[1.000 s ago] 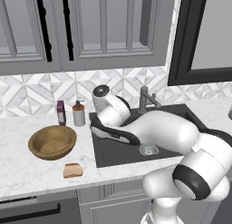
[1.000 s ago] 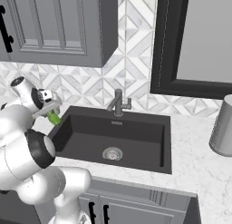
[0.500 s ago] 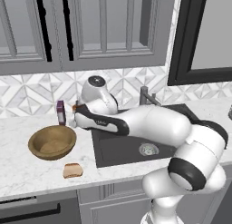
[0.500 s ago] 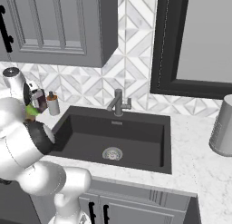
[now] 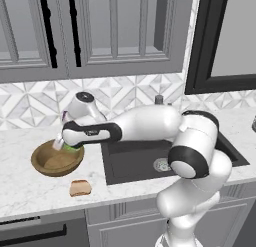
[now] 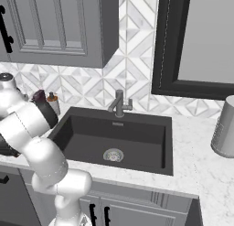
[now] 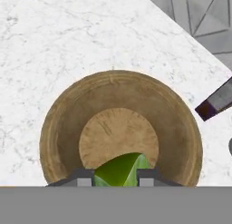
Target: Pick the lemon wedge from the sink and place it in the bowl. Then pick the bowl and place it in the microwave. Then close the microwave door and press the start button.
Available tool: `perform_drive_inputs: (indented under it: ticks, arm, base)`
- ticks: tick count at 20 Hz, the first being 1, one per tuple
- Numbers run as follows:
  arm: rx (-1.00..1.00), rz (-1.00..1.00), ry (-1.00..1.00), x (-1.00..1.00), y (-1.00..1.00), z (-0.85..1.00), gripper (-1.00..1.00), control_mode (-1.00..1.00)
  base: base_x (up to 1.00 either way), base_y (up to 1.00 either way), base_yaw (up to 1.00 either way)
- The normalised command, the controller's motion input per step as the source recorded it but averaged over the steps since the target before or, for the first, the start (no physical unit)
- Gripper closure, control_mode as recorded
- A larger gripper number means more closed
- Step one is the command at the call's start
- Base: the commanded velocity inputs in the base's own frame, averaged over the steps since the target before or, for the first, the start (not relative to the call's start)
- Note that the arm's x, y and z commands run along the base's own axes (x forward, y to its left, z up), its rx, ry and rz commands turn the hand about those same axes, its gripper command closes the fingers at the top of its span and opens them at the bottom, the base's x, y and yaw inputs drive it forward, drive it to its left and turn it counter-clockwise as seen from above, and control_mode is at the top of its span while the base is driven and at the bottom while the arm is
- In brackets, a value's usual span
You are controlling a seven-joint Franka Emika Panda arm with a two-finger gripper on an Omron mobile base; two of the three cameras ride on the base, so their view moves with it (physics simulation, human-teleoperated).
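The claw grips the lemon wedge between its fingertips, directly above the wooden bowl on the marble counter.

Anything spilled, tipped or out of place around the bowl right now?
Nothing stands out. The bowl sits upright on the counter, the gripper holds the lemon wedge above it, and the bread slice lies flat nearby.

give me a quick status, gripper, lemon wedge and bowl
Gripper shut on the lemon wedge, above the bowl. Wedge not yet released. Bowl on the counter left of the sink, nothing inside it. Nothing in the way.
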Motion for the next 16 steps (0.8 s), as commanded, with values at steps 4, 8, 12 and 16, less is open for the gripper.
perform_drive_inputs:
  ticks: [4, 8, 12, 16]
  arm:
    - [-0.01, 0.00, 0.00, 0.04, 0.77, -0.32, 1.00, -1.00]
    - [-0.03, 0.00, 0.00, 0.05, 0.21, -0.56, -1.00, -1.00]
    - [-0.01, 0.00, -0.04, 0.14, 0.01, -0.18, -1.00, -1.00]
    - [0.04, 0.00, -0.07, 0.00, -0.04, 0.14, -1.00, -1.00]
  base:
    - [0.00, 0.00, 0.00]
    - [0.00, 0.00, 0.00]
    - [0.00, 0.00, 0.00]
    - [0.00, 0.00, 0.00]
